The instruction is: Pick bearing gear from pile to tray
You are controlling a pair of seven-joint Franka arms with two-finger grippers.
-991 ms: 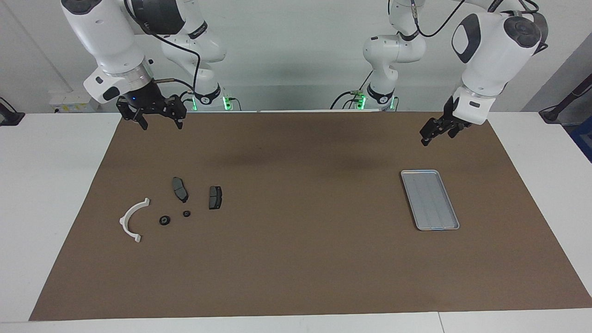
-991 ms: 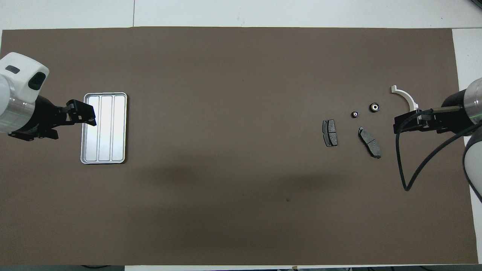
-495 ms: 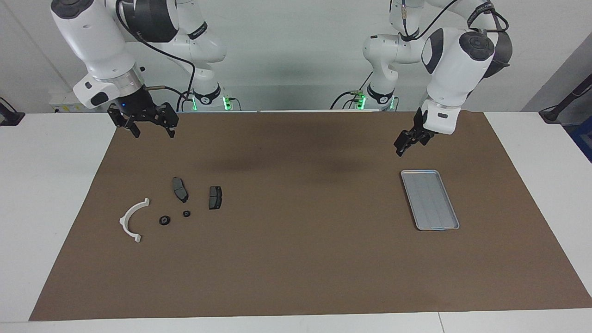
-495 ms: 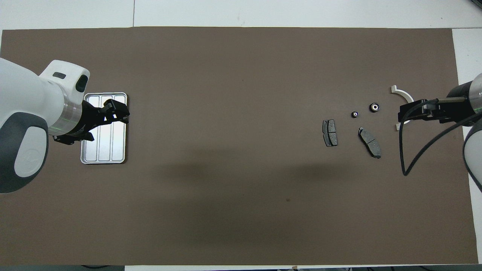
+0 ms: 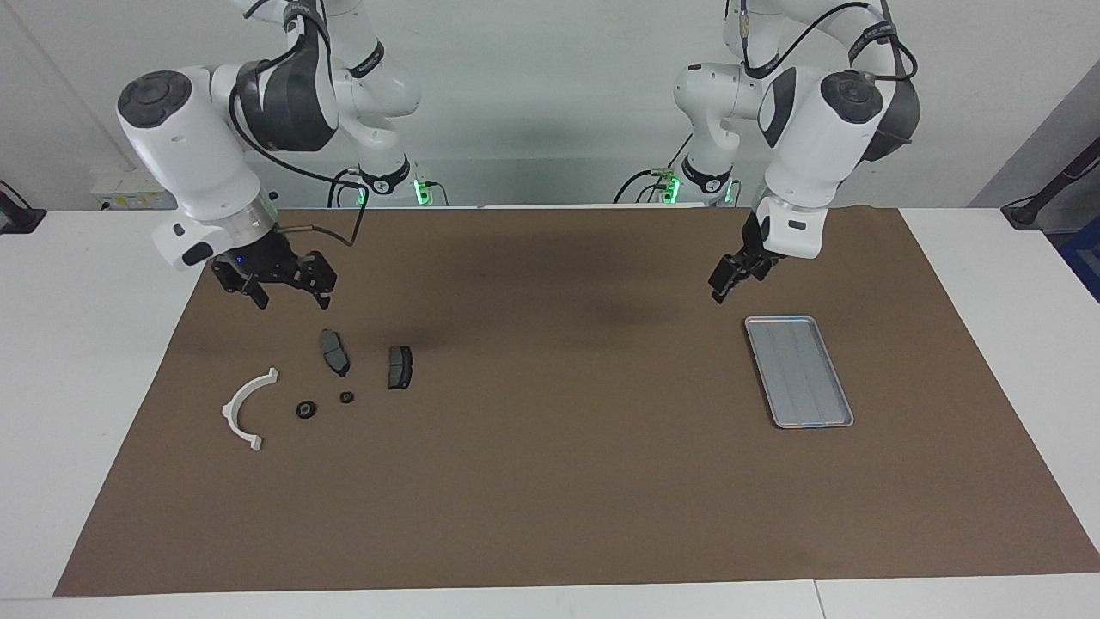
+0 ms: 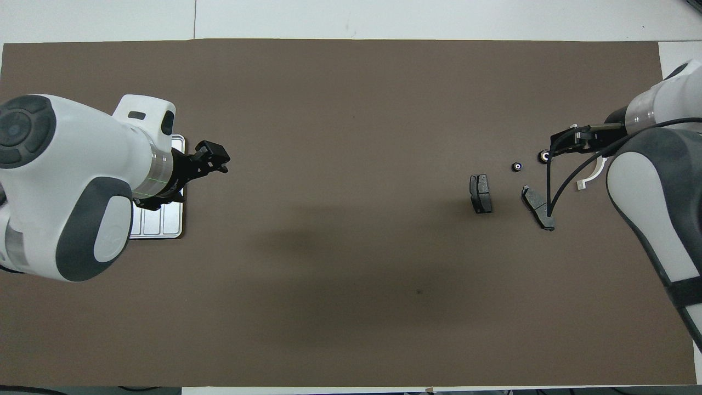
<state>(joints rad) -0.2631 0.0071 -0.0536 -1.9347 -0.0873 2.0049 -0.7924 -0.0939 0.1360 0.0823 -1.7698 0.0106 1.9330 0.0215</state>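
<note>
The pile lies toward the right arm's end of the table: a white arc bracket point(image 5: 247, 408), two dark brake pads point(image 5: 334, 352) point(image 5: 400, 366) and two small black round pieces point(image 5: 306, 410) point(image 5: 346, 397). My right gripper point(image 5: 290, 301) hangs open and empty in the air over the pile. In the overhead view, the right gripper point(image 6: 565, 140) covers the edge of one round piece point(image 6: 543, 157). The silver tray point(image 5: 799, 371) lies flat and empty at the left arm's end. My left gripper point(image 5: 720, 292) hangs in the air beside the tray, over the mat.
A brown mat point(image 5: 550, 481) covers most of the white table point(image 5: 77, 344). In the overhead view the left arm hides most of the tray point(image 6: 159, 227). The right gripper's black cable point(image 6: 548, 192) hangs over one brake pad point(image 6: 535, 204).
My right gripper has come down and over the pile. My left gripper has swung from the table's end across the tray toward the middle and come lower. The parts and the tray have not moved.
</note>
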